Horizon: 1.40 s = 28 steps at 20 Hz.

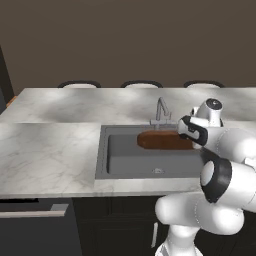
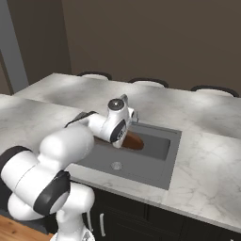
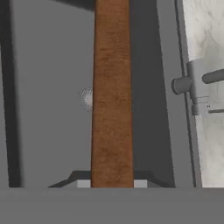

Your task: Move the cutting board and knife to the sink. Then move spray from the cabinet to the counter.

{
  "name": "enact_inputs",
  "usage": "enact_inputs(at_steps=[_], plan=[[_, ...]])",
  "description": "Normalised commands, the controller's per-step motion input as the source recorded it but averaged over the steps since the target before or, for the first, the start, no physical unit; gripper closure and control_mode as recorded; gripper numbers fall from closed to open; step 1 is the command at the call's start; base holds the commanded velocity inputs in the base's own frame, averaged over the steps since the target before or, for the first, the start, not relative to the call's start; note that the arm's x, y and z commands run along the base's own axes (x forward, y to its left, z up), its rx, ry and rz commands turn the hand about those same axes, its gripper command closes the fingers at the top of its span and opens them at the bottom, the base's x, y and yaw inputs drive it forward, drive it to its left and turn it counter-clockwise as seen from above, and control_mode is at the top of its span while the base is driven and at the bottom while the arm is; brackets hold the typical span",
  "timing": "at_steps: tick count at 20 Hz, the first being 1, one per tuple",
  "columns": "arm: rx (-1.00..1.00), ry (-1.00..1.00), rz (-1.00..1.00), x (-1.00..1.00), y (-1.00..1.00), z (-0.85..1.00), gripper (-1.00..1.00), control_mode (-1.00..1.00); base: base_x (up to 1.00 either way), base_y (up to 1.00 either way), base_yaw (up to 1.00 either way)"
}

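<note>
The reddish-brown cutting board (image 1: pixel 160 140) sits inside the dark grey sink (image 1: pixel 125 162), near its back wall below the faucet (image 1: pixel 161 111). My gripper (image 1: pixel 188 139) is shut on the board's right end. In the hand view the cutting board (image 3: pixel 112 87) runs straight away from the gripper (image 3: pixel 112 183), clamped between both fingertips (image 3: pixel 83 182), over the sink floor (image 3: pixel 43 122) and its drain. In the right base view the cutting board (image 2: pixel 133 141) pokes out under my hand into the sink (image 2: pixel 153 153). I cannot tell whether it rests on the floor. Knife and spray are out of view.
Marble counter (image 1: pixel 50 155) surrounds the sink on all sides, with wide free room to the left and on the right (image 2: pixel 207 155). Three stool tops (image 1: pixel 80 84) line the far edge. A dark drawer front with a silver handle (image 1: pixel 35 213) lies below the counter's near left.
</note>
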Motion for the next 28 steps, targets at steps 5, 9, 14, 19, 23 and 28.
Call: enact_inputs(at_steps=[5, 9, 14, 19, 23, 28], plan=[[-0.12, -0.11, 0.23, 0.03, 0.00, -0.14, 1.00, -1.00, 0.00, 0.00, 0.00], [-0.04, -0.05, 0.27, 0.00, 0.00, -0.11, 1.00, -1.00, 0.00, 0.00, 0.00], [0.00, 0.00, 0.20, 0.01, 0.00, -0.12, 1.00, -1.00, 0.00, 0.00, 0.00], [0.00, 0.00, 0.13, 0.03, 0.00, -0.11, 1.00, -1.00, 0.00, 0.00, 0.00], [0.00, 0.03, 0.02, 0.08, -0.03, -0.08, 1.00, -1.00, 0.00, 0.00, 0.00], [0.00, 0.08, 0.00, 0.12, -0.02, -0.07, 1.00, -1.00, 0.00, 0.00, 0.00]])
